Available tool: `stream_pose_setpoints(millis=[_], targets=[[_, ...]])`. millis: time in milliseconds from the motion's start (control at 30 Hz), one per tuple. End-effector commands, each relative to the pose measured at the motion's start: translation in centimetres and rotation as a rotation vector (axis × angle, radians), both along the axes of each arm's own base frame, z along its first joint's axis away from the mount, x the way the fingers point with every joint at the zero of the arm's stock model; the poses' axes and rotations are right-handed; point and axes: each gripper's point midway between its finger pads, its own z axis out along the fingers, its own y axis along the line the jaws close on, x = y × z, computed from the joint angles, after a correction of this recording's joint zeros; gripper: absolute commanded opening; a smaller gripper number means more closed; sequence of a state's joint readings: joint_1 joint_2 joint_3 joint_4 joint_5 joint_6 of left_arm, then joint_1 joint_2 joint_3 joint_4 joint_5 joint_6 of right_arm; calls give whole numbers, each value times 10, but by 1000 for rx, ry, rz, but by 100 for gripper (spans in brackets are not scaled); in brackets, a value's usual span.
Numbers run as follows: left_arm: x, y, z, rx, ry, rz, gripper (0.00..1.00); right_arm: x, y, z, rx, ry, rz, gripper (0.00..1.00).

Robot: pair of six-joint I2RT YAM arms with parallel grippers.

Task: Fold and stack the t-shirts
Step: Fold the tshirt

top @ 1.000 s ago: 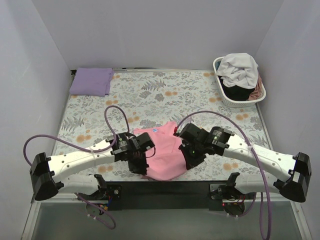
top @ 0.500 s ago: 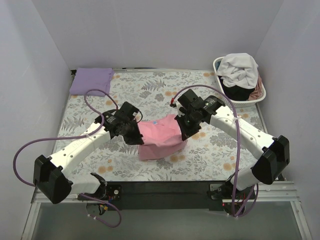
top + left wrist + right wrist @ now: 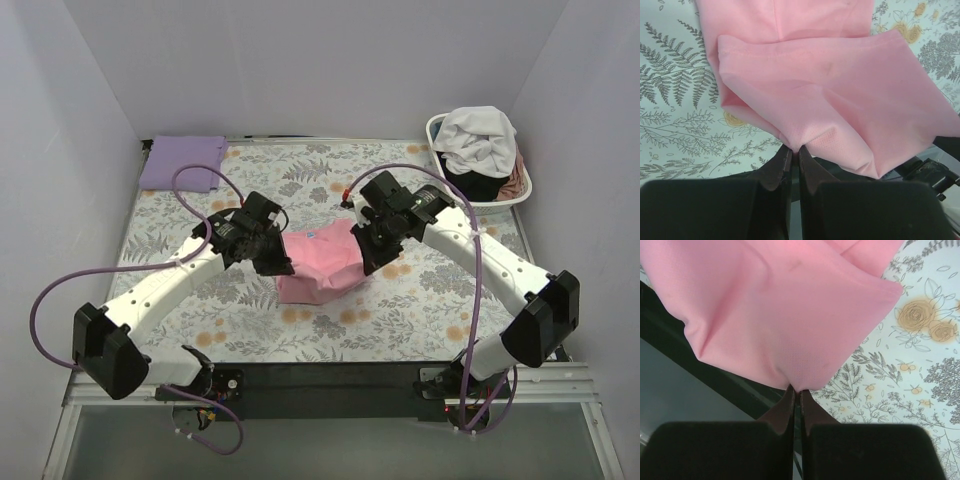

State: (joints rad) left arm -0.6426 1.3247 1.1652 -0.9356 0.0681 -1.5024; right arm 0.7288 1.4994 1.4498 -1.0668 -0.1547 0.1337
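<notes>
The left gripper (image 3: 795, 154) is pinched tight on one edge of the light pink t-shirt (image 3: 318, 268), with only a fold of cloth between its fingers. The right gripper (image 3: 795, 391) nips the opposite edge the same way. The shirt spans the gap between the two pairs of fingers, its far part lying on the floral table cover (image 3: 420, 195). Well beyond the left fingers lies a folded lavender t-shirt (image 3: 182, 162). Well beyond the right fingers stands the white laundry basket (image 3: 447, 196), with a white t-shirt (image 3: 478, 135) heaped on top.
</notes>
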Motion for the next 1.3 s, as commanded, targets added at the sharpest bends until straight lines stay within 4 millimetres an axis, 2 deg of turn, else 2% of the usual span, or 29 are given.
stream_pose_setpoints(millis=[0,33,100,133,167,233,267,333,367,433,467,500,600,667,700,800,833,900,933,967,1000,1033,1067,1100,1133,1167,1267], targets=[[-12,-2,11,-67,-23,-44,0,-19,-5,4,45,26,40,1],[-22,1,6,-78,-5,-54,0,-30,-10,-7,33,60,49,1],[-42,-1,0,-114,38,-91,0,-40,-16,-10,42,70,58,1],[-50,0,4,-139,28,-104,0,-50,-19,-18,42,108,66,1],[-66,3,-9,-145,77,-118,0,-57,-21,-21,48,126,76,1],[-86,4,-13,-165,105,-154,0,-72,-24,-20,80,151,92,1],[-100,8,-16,-176,121,-162,0,-83,-29,-29,67,182,98,1],[-122,7,-17,-192,146,-215,0,-99,-33,-30,94,207,119,1],[-132,9,-15,-201,146,-232,0,-111,-35,-37,84,235,134,1],[-157,9,-24,-182,195,-274,0,-130,-37,-39,89,264,163,1],[-167,11,-26,-182,210,-290,0,-147,-39,-46,70,302,195,1],[-183,9,-30,-182,254,-313,0,-156,-39,-46,74,313,216,1],[-210,8,-30,-196,298,-363,0,-185,-40,-47,68,362,274,1],[-215,10,-28,-196,305,-363,0,-194,-40,-43,83,371,299,1],[-213,10,-25,-197,289,-355,0,-192,-39,-41,91,356,297,1],[-185,0,-3,-193,176,-301,0,-164,-31,-30,67,241,254,1],[-169,-8,9,-175,126,-303,0,-147,-24,-17,97,192,240,1],[-131,-5,13,-135,55,-227,0,-123,-14,-10,103,162,213,1],[-115,-5,16,-134,37,-211,0,-101,-11,2,131,110,199,1],[-96,-9,20,-147,-4,-237,0,-88,-10,5,135,97,184,1],[-64,3,19,-148,-24,-143,0,-72,-9,-1,117,111,158,1],[-47,7,17,-147,-41,-117,0,-49,-8,9,148,73,154,1],[-26,6,8,-140,-57,-121,0,-38,-6,9,160,74,158,1],[-7,13,5,-158,-52,-85,0,-24,-2,0,149,101,157,1],[6,15,0,-157,-53,-70,0,-4,-4,-3,160,97,120,1],[24,11,-14,-161,-39,-65,0,14,0,-14,157,120,123,1],[61,12,-26,-190,-53,-40,0,49,7,-27,223,155,92,1]])
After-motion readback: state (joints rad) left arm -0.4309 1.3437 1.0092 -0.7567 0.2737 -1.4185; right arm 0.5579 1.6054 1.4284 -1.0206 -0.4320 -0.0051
